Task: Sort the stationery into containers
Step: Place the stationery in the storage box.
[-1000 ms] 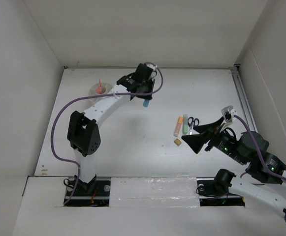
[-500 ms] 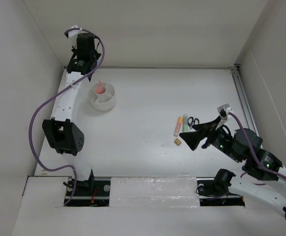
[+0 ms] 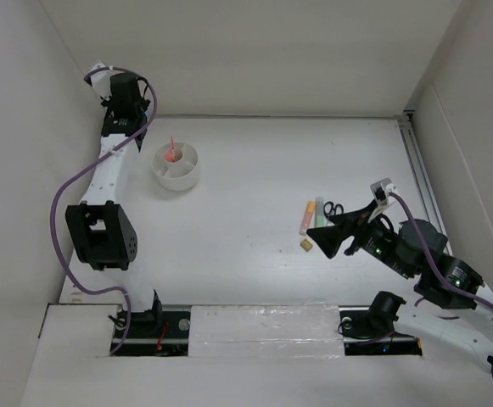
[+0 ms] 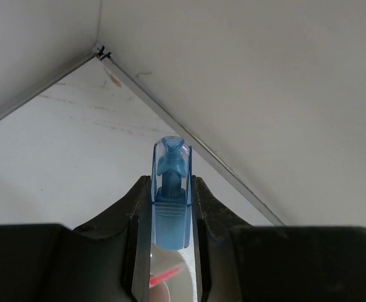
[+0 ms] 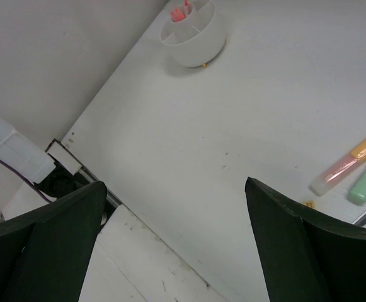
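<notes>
In the left wrist view my left gripper (image 4: 170,184) is shut on the blue capsule-shaped piece (image 4: 171,201), which stands upright between the fingers. From the top view that gripper (image 3: 126,110) hangs high at the table's back left corner, just behind the round white divided cup (image 3: 163,175), which holds a red pen (image 3: 172,151). My right gripper (image 3: 326,233) is open and empty, hovering beside the orange highlighter (image 3: 305,219), green highlighter (image 3: 320,212), black-handled scissors (image 3: 333,209) and tan eraser (image 3: 306,245). The right wrist view shows the cup (image 5: 198,44) far off and the highlighters (image 5: 346,167) at the right edge.
White walls close in the table at the back and both sides; a metal rail (image 3: 420,170) runs along the right edge. Purple cables trail from both arms. The arm bases sit on a taped strip (image 3: 263,326) at the near edge.
My left arm has swung from the middle back of the table to the back left corner, carrying the blue piece. The right gripper has crept slightly left, still open.
</notes>
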Available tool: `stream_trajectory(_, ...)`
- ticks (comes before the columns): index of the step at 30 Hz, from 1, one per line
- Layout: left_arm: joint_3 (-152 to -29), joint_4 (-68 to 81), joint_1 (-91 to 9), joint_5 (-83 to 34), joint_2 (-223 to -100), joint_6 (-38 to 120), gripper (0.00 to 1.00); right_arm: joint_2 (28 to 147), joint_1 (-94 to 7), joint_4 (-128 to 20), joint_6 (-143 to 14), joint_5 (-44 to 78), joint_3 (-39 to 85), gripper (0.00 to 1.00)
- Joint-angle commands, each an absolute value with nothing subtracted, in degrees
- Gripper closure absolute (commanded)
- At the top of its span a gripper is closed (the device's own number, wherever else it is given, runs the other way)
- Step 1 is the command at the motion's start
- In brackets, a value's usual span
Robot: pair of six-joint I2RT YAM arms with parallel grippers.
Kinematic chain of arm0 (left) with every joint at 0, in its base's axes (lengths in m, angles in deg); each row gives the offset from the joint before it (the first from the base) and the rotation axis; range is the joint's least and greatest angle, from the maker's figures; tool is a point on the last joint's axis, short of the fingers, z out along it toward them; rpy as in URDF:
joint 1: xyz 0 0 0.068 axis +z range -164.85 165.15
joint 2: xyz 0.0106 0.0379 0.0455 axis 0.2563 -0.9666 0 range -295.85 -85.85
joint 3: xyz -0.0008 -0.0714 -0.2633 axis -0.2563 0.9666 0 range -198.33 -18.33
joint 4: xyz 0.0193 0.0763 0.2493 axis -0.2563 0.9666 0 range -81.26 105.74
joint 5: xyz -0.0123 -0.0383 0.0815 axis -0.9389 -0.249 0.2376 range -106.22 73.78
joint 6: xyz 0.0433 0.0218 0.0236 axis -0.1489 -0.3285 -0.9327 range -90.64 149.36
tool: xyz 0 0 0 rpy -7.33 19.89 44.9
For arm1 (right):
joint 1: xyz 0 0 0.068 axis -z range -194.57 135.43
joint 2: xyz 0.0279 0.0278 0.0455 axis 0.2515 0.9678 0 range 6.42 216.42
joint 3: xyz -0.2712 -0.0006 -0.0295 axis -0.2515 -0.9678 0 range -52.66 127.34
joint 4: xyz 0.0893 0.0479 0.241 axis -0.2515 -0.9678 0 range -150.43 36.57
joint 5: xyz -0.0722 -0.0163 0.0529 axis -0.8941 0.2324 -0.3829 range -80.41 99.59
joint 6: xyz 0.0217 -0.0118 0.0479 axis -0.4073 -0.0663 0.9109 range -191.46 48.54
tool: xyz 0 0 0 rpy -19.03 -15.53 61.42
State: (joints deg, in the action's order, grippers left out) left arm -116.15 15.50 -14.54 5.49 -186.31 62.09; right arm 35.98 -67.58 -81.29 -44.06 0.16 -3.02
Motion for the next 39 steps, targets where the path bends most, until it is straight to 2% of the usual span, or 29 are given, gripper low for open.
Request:
stream_trajectory(1,-113.0,9.6,-14.9,7.4,-185.5,64.9,1.00,36.3,-68.2,-77.8,-43.3,0.9,-4.1,0.03)
stream_trajectory(15,-106.7,5.0,-17.1,5.0,-189.5,68.2,1.00,35.7,-68.2,-76.7,-42.3,2.6,-4.6,0.03)
stream_trajectory(39,-102.6,7.7,-18.4,11.6,-191.8,67.7,1.00,31.6,-68.2,-77.8,-42.3,2.6,-5.1,0.03)
